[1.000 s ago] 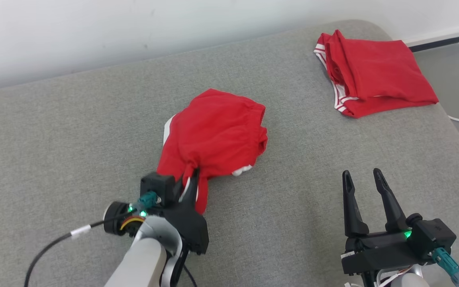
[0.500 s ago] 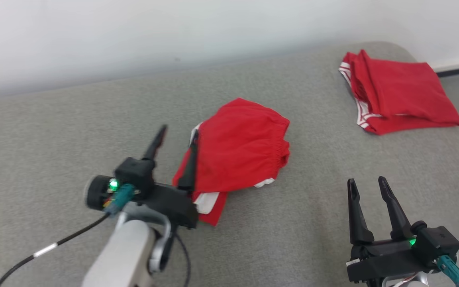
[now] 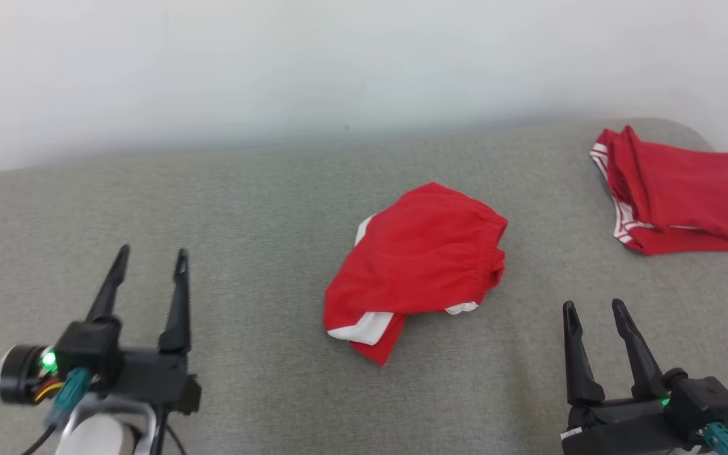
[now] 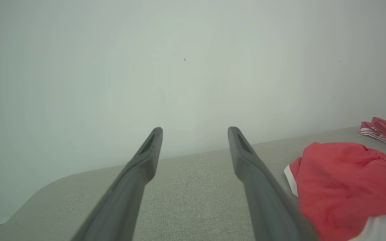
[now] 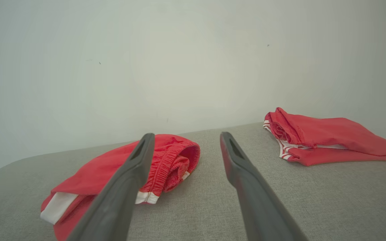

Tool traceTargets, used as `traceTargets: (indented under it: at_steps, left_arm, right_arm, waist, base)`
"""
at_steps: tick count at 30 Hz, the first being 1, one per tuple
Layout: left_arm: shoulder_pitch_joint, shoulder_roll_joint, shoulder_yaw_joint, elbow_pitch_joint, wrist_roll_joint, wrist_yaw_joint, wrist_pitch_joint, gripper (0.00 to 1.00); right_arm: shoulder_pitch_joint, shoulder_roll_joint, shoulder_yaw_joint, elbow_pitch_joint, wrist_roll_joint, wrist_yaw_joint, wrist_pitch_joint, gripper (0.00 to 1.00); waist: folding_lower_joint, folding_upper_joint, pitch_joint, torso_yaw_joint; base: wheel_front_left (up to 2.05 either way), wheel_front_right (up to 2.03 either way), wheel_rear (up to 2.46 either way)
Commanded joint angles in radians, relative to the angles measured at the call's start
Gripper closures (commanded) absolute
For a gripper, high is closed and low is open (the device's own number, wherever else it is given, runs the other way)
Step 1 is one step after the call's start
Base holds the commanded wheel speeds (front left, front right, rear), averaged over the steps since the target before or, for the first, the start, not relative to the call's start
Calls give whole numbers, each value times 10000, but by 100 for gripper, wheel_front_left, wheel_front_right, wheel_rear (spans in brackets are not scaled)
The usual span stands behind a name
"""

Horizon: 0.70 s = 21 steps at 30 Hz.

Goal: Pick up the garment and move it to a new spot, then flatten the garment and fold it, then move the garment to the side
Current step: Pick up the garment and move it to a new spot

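Nearest you, your left gripper [image 3: 153, 251] and right gripper [image 3: 592, 304] both stand wide open, holding nothing, toward the grey cushion's [image 3: 244, 208] front edge. Farther in, between them, the red garment [image 3: 421, 265] lies bunched in the cushion's middle. Your right wrist view shows its stretchy waistband [image 5: 171, 160] side-on. By the far right corner rests a folded red cloth [image 3: 680, 196].

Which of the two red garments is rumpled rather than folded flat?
The middle garment, bunched up with a white flap sticking out at its near edge. The far-right garment lies folded flat.
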Motion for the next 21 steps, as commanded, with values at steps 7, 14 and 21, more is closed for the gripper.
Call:
traceTargets:
  at_steps: [7,14,21]
  left_arm:
    - [1413,327,626,-1189,192,322,-103,0]
    - [2589,195,1280,-1900,448,570,-109,0]
    - [3642,63,1653,-2228,1132,670,-110,0]
  right_arm:
    - [286,-29,-63,-67,-29,-28,-48,0]
    - [378,-10,14,-49,14,-28,-48,0]
    - [462,-40,-48,-5,42,-28,-50,0]
  waist:
    - [1,0,-395,612]
    - [1,0,-525,631]
    - [1,0,-551,543]
  base:
    - [0,0,0]
    - [0,0,0]
    - [0,0,0]
